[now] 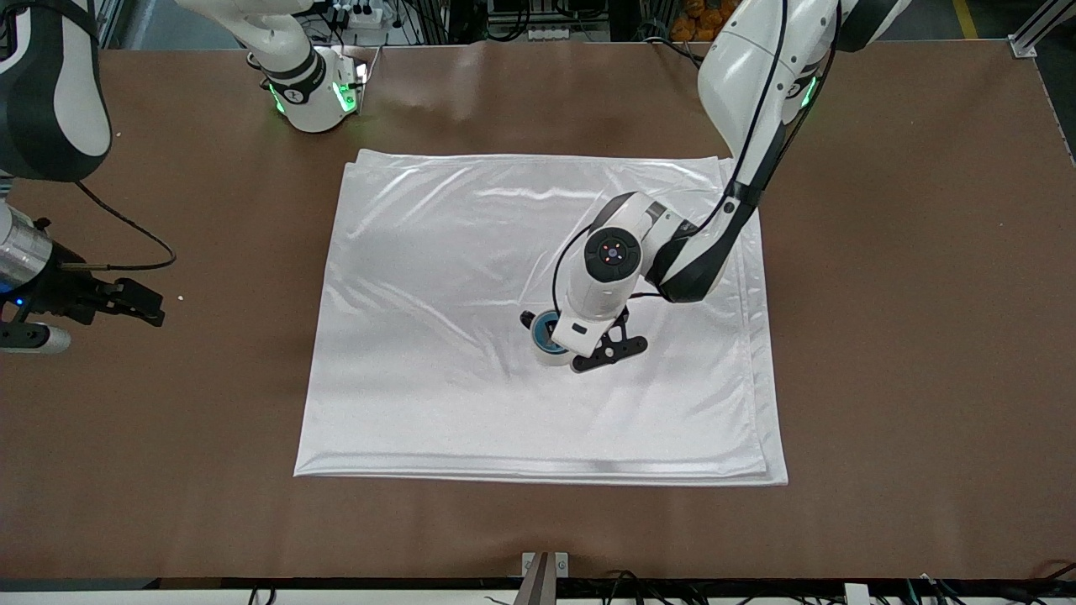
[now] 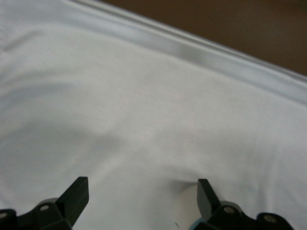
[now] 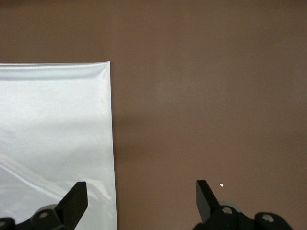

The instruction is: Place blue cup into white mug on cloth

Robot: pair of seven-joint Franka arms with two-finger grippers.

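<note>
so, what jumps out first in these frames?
The big shiny white cloth covering the middle of the brown table. On it, the left gripper hangs open just over the white mug, with the blue cup sitting inside. The right gripper waits open over bare table at the right arm's end.

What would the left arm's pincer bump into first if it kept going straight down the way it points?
Probably the blue cup, nested in the white mug on the cloth. The open left pincer hangs just above them; how big the gap is cannot be told.
</note>
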